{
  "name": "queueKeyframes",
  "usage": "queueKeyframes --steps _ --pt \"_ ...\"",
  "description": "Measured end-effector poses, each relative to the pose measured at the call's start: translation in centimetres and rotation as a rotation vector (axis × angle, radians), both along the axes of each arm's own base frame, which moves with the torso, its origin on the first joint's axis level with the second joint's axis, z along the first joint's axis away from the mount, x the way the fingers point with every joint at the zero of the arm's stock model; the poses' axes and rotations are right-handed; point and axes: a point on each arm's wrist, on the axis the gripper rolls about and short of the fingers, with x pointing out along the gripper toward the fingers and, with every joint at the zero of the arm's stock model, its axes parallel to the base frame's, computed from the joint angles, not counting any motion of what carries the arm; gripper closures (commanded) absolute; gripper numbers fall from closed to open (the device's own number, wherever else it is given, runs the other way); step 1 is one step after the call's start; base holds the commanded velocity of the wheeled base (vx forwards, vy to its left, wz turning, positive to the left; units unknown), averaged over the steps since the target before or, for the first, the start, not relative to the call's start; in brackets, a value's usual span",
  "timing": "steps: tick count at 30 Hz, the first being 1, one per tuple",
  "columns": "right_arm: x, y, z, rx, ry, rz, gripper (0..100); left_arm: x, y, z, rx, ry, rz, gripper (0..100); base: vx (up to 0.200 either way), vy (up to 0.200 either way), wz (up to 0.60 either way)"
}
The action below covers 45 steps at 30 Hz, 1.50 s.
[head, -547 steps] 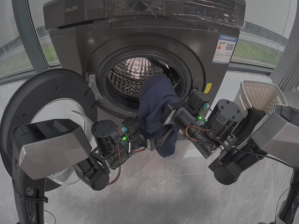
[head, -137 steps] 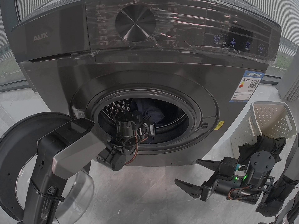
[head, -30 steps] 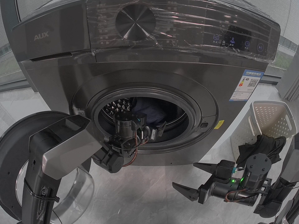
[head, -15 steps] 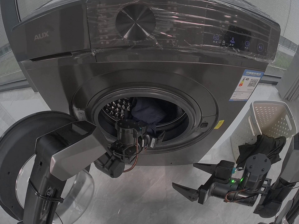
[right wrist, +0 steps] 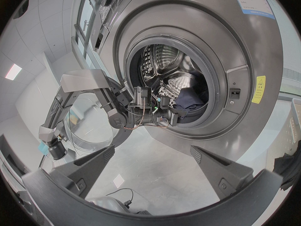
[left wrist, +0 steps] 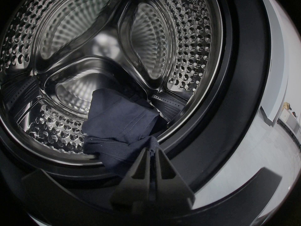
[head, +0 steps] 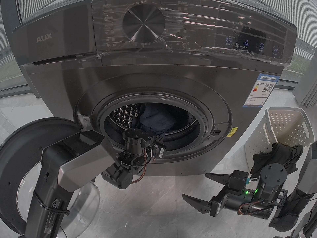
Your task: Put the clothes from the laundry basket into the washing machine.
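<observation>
A navy garment (head: 157,118) lies at the front of the washing machine's (head: 185,83) steel drum (left wrist: 94,47), its lower edge draped over the door seal. My left gripper (left wrist: 152,151) sits at the drum's lower rim (head: 161,138), shut on a fold of the navy garment (left wrist: 119,120). Low over the floor, my right gripper (head: 195,185) stands open and holds nothing, its fingers (right wrist: 94,164) spread wide towards the machine. To the machine's right stands the white laundry basket (head: 287,110), and a black garment (head: 279,152) hangs over its front.
The machine's round door (head: 19,142) is swung open to the left, beside my left arm. Grey tiled floor (head: 165,209) lies bare in front of the machine. Windows run behind the machine.
Over the last second my left gripper shut on the navy garment's edge. The right arm has kept still.
</observation>
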Motion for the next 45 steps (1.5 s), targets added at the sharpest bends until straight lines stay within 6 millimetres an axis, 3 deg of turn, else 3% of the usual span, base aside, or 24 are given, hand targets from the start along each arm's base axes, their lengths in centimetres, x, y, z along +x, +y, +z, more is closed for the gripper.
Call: queueKeyframes --steps 5,17,30,42,43,45 --pt "0.0 0.0 0.0 0.001 -0.001 0.000 0 0.5 0.2 0.4 -0.011 -0.017 0.008 100 0.000 0.000 0.00" --pt "0.0 0.1 0.1 0.003 -0.003 0.000 0 3.2 0.2 4.2 -0.125 -0.162 0.050 100 0.000 0.000 0.00" --pt "0.0 0.1 -0.1 -0.002 0.001 0.003 0 4.9 -0.8 3.6 -0.194 -0.152 0.053 100 0.000 0.000 0.00" --pt "-0.1 0.2 -0.3 -0.009 0.011 0.003 0 7.0 -2.4 4.8 -0.262 -0.198 0.056 100 0.000 0.000 0.00" --pt "-0.1 0.2 -0.3 -0.009 0.012 0.003 0 7.1 -2.5 4.7 -0.263 -0.200 0.061 0 0.000 0.000 0.00" --pt "-0.1 0.2 -0.3 -0.009 0.012 0.002 0 7.3 -2.6 4.5 -0.263 -0.200 0.069 0 0.000 0.000 0.00"
